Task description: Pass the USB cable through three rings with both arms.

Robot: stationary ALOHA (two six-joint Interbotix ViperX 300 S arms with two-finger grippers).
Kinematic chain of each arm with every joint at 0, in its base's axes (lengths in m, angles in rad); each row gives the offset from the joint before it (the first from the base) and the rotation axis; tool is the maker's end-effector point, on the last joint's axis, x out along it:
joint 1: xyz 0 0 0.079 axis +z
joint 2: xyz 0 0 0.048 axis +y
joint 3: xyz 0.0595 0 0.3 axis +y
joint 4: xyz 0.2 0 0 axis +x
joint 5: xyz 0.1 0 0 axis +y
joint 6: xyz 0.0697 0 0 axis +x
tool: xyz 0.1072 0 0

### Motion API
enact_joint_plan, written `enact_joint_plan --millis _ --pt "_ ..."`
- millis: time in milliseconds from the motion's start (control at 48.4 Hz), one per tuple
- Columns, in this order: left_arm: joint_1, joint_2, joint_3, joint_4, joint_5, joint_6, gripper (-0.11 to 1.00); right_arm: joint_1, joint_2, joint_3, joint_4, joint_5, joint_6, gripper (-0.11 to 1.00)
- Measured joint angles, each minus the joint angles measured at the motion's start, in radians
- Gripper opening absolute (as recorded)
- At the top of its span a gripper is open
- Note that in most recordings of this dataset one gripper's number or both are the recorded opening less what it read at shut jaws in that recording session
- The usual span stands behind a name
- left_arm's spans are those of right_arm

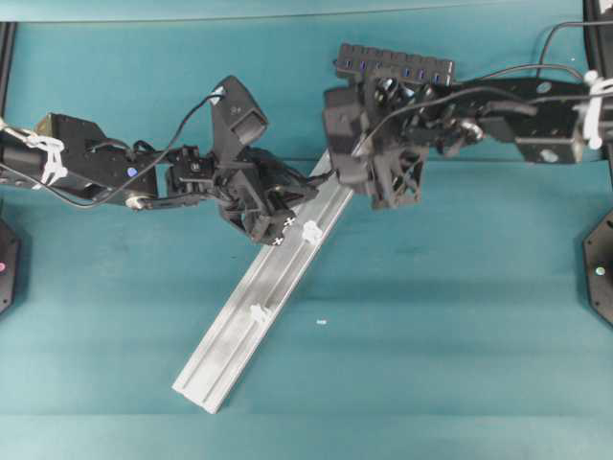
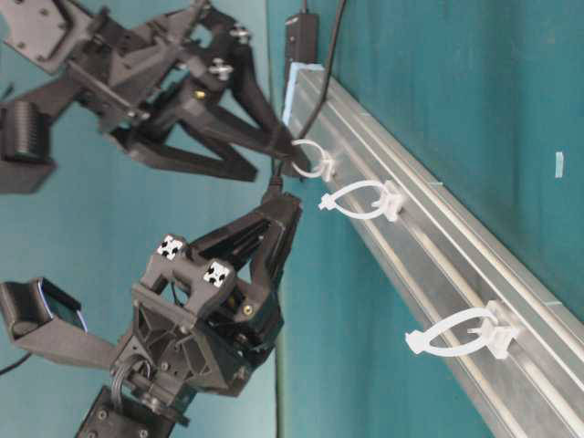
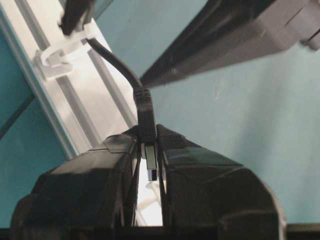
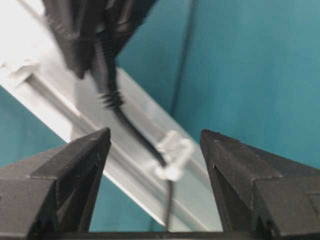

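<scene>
USB cable (image 3: 122,67) work sits at the first ring. Left gripper (image 3: 148,150) is clamped on the cable's plug (image 3: 149,165), metal tip pointing back between its fingers, cord running ahead through the nearest ring (image 3: 57,57) on the silver rail (image 1: 251,309). Right gripper (image 4: 155,150) hangs with jaws spread wide and empty, straddling that ring (image 4: 172,152) where the cord enters it. From the table-level view, the second ring (image 2: 360,199) lies just beyond the left gripper's tips along the rail, the third ring (image 2: 456,333) farther on. The plug's long axis runs roughly along the rail, but its tip points back into the left gripper, so the right arm is better placed to feed next.
</scene>
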Motion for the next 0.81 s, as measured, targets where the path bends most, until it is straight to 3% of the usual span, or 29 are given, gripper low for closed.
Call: enact_joint_plan --millis 124,227,413,454,805 --pt "0.0 -0.005 0.008 0.0 0.003 0.0 0.1 0.014 0.021 -0.012 -0.014 0.002 0.0 0.76" --pt "0.0 -0.006 0.009 0.0 0.008 0.0 0.1 0.025 0.025 -0.017 -0.035 0.0 -0.002 0.68" --pt "0.0 -0.006 0.012 0.0 0.012 -0.002 0.1 0.038 0.028 -0.031 -0.08 0.008 -0.002 0.19" --pt "0.0 -0.006 0.015 0.0 0.017 0.0 0.1 0.041 0.029 -0.031 -0.084 0.009 -0.002 0.13" --pt "0.0 -0.011 0.02 0.0 0.046 0.014 0.1 0.044 0.037 -0.046 -0.089 0.035 -0.002 0.12"
